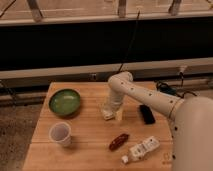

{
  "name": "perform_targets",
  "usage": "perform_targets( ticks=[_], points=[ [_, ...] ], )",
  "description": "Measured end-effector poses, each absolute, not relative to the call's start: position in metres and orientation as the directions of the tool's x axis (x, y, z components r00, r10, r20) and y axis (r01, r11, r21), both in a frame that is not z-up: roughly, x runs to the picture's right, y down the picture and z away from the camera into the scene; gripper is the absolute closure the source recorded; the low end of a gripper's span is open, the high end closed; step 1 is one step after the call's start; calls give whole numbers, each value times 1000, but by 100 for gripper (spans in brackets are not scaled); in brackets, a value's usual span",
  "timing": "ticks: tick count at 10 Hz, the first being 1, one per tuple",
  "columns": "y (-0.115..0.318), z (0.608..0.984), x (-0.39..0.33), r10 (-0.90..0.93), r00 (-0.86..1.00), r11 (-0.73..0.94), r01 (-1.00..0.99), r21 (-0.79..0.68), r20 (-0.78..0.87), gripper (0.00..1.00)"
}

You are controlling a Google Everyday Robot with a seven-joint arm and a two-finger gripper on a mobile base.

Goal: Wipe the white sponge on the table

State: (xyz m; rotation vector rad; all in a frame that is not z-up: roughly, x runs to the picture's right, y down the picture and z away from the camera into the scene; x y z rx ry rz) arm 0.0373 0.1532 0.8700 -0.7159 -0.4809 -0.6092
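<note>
One tool (108, 114) moves into place at white sponge (119, 115) on table (90, 145).

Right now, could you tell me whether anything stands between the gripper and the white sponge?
Nothing visible does. The gripper is down at the table near its middle, right at the white sponge. The green bowl, paper cup and black object all lie off to the sides.

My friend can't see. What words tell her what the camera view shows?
A white robot arm reaches down so its hand is at a white sponge in the middle of a wooden table. Around it sit a green bowl, a paper cup, a black phone, a reddish-brown snack and a white bottle.
</note>
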Motion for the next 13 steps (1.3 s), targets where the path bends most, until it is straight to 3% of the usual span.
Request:
perform_targets(
  ticks=[7,13],
  points=[
    [155,873,17,-419,560,536,788,-303,715,20],
    [141,887,19,-526,505,484,839,-247,684,20]
  ],
)
